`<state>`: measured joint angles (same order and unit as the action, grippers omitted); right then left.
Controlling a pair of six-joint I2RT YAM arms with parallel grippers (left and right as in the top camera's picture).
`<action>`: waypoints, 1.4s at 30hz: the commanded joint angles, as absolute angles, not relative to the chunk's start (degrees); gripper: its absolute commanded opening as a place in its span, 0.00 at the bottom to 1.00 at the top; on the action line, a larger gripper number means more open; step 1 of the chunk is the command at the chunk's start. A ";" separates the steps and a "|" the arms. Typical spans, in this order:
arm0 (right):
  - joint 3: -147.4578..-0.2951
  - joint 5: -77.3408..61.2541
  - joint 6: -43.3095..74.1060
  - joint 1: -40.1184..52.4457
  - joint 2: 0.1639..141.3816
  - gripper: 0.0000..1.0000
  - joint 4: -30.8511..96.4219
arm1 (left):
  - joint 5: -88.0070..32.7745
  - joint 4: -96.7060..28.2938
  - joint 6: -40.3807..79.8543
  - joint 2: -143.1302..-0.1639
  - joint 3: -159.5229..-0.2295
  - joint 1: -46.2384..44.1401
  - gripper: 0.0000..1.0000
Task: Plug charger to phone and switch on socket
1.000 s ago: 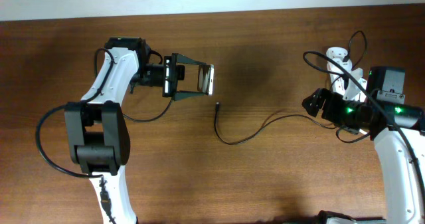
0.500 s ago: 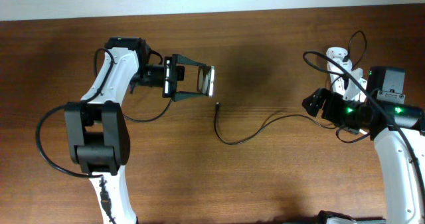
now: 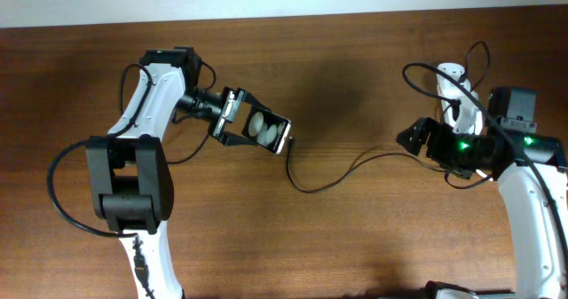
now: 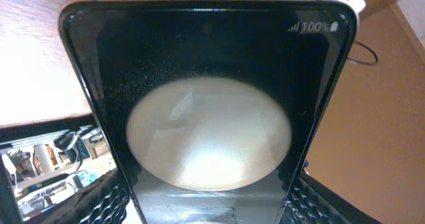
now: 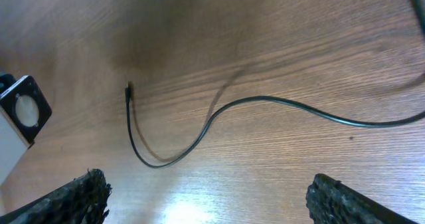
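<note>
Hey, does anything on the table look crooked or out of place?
Only the phone: it sits slanted to the table edges, gripped in the left claw, one end near the charger tip. Nothing spilled or damaged.

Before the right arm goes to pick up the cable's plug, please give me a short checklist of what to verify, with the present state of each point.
1. Glossy black flat phone gripped by the left gripper: ok.
2. Right gripper open and empty: ok.
3. Small black plug tip of the thin black charger cable lying free on the brown wooden table: ok.
4. Plug tip inserted in the phone: not ok.
5. Phone's charging port facing the plug tip: cannot tell.
6. White elongated power strip switched on: cannot tell, the right arm partly hides it.
</note>
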<state>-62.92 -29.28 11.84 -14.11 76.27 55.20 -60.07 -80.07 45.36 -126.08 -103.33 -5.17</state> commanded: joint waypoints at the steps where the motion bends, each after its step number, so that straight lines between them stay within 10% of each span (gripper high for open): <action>1: -63.90 -33.26 12.58 -12.71 78.96 0.99 54.61 | -57.56 -79.15 48.42 -125.99 -103.88 -4.82 0.02; 21: -63.90 -20.62 39.66 16.82 81.12 0.99 28.91 | -49.19 -75.40 60.16 -125.99 -103.88 -4.86 0.06; 33: -63.92 -18.28 56.05 31.59 94.70 0.50 11.55 | -51.51 -75.48 62.17 -125.99 -103.88 -5.21 0.09; 42: -63.92 -18.11 56.03 33.04 98.15 0.33 7.86 | -51.64 -75.48 62.15 -125.99 -103.88 -5.26 0.14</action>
<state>-63.33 -18.85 56.53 32.80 97.49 8.10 -49.30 -75.35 61.39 -126.08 -103.33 -5.17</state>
